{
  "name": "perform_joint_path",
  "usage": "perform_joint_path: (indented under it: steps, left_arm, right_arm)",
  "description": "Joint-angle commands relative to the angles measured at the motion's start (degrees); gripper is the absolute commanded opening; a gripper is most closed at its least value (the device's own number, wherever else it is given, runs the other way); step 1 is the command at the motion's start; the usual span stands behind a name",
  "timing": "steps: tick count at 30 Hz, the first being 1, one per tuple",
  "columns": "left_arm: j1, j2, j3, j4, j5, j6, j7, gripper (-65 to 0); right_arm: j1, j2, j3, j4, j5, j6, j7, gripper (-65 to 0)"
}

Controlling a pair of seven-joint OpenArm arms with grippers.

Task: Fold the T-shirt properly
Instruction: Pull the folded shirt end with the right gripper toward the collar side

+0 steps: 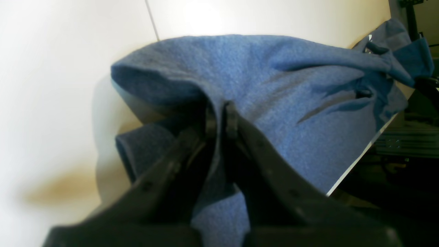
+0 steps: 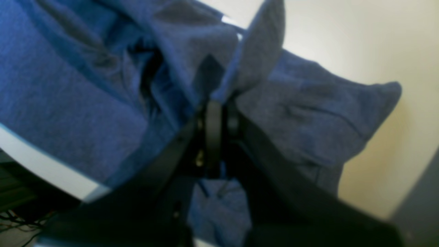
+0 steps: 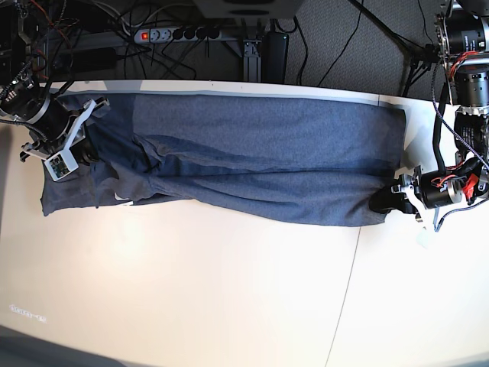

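The slate-blue T-shirt (image 3: 260,153) lies stretched lengthwise along the far half of the white table (image 3: 229,298), partly folded over itself. At its right end in the base view, my left gripper (image 3: 380,200) is shut on a pinch of the lower corner. The left wrist view shows the left gripper (image 1: 219,118) with jaws together and the T-shirt (image 1: 274,79) bunching up from them. At the shirt's left end, my right gripper (image 3: 90,149) is shut on crumpled cloth. In the right wrist view, the right gripper (image 2: 219,109) pinches a raised fold of the T-shirt (image 2: 68,96).
A power strip (image 3: 164,34) and cables (image 3: 321,46) lie behind the table's far edge (image 3: 229,86). A seam (image 3: 350,283) runs across the tabletop on the right. The shirt's far side lies close to the table's back edge.
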Motion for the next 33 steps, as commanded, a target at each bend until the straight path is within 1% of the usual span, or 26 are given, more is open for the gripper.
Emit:
perform_joint_path:
  steps: [1, 6, 10, 12, 13, 17, 21, 24, 26, 30, 33]
  left_arm:
    - [-1.36, -0.96, -0.31, 0.87, -1.27, -1.98, -1.03, -65.0]
    - [-1.36, -0.96, -0.31, 0.87, -1.29, -1.98, -0.98, -65.0]
    - [-1.36, -0.98, -0.31, 0.87, -1.46, -1.98, -0.85, -65.0]
    - [-1.36, -0.98, -0.31, 0.90, -1.46, -1.98, -0.79, -65.0]
    - [-1.36, -0.98, -0.31, 0.90, -1.42, -1.98, -0.76, -65.0]
    - [-1.33, -0.98, -0.31, 0.96, -1.42, -1.98, -0.61, -65.0]
    - [-1.01, -0.98, -0.31, 3.21, -0.72, -1.98, -0.33, -65.0]
    - [0.09, -1.01, -0.28, 7.63, 3.43, -1.98, -0.59, -65.0]
    - [1.20, -1.31, -0.28, 11.19, 6.62, -1.98, -1.99, -65.0]
    - [4.68, -2.84, -0.28, 17.62, 13.57, -1.98, -5.79, -65.0]
    - [8.15, -3.93, -0.28, 21.31, 22.05, -1.98, -11.19, -65.0]
  right_arm:
    - [0.28, 0.96, 0.74, 0.85, 0.28, 1.07, 1.22, -65.0]
    - [0.28, 0.96, 0.74, 0.81, 0.28, 1.07, 1.18, -64.7]
    - [0.11, 0.98, 0.72, 0.76, 0.22, 1.09, 0.96, -41.3]
    - [-0.07, 0.98, 0.72, 0.76, -1.05, 1.11, 1.01, -34.0]
    - [-0.07, 0.98, 0.72, 0.76, -2.05, 1.11, 1.01, -32.6]
    - [-0.20, 1.11, 0.72, 0.76, -5.33, 1.09, 1.01, -32.4]
    - [-0.17, 1.11, 0.72, 0.76, -4.63, 1.07, 1.07, -32.5]
    - [-0.15, 1.09, 0.72, 0.76, -4.66, 1.07, 1.51, -32.5]
    - [-0.17, 1.09, 0.72, 0.76, -4.63, 1.05, 2.64, -32.5]
    - [-0.11, 1.09, 0.72, 0.76, -4.66, 1.07, 3.48, -32.5]
    - [-0.02, 1.11, 0.72, 0.74, -4.66, 1.07, 3.48, -32.5]
